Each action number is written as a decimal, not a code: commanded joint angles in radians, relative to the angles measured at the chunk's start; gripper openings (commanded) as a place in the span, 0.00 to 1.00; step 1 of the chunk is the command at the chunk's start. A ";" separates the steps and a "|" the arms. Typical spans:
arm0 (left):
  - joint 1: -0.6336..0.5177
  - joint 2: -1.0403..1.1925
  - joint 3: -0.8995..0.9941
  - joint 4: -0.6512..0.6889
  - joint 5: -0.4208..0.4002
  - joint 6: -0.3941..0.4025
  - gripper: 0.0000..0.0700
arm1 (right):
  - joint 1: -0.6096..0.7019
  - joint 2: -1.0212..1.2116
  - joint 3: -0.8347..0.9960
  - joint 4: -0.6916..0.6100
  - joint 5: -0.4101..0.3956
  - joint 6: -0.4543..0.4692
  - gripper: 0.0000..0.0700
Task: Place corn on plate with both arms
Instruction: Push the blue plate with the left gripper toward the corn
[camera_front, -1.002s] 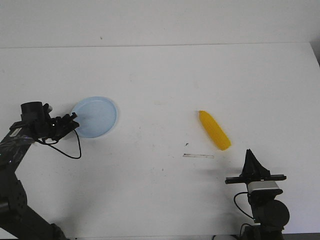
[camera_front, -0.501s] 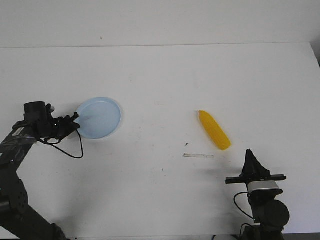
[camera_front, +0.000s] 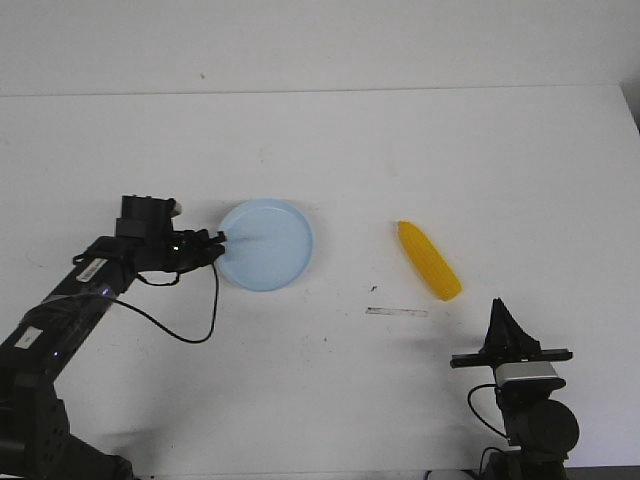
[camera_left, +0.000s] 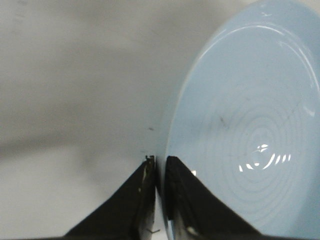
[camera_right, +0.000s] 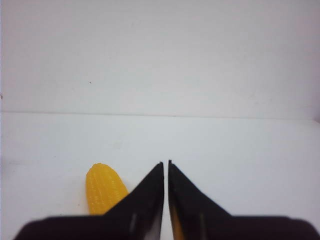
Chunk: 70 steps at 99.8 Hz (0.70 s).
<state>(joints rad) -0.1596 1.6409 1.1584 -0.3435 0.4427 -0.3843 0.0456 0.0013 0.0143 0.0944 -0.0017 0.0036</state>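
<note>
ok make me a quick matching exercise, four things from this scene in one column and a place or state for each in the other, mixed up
Things:
1. plate
2. corn
3. left gripper
4. right gripper

Places or states:
A. lying loose on the table, right of the middle
B. shut and empty, near the front edge of the table
C. pinched at its rim, empty inside
D. shut on the pale blue rim

Pairs: 1-C, 2-A, 3-D, 4-B
</note>
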 joint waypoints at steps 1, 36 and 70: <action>-0.051 0.019 0.012 0.007 -0.023 -0.002 0.00 | 0.001 0.000 -0.002 0.010 0.002 -0.005 0.02; -0.206 0.090 0.012 0.015 -0.060 -0.003 0.00 | 0.001 0.000 -0.002 0.010 0.002 -0.005 0.02; -0.221 0.082 0.012 0.008 -0.137 -0.010 0.29 | 0.001 0.000 -0.002 0.010 0.002 -0.005 0.02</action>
<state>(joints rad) -0.3771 1.7157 1.1580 -0.3370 0.3065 -0.3882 0.0456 0.0013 0.0143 0.0944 -0.0017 0.0036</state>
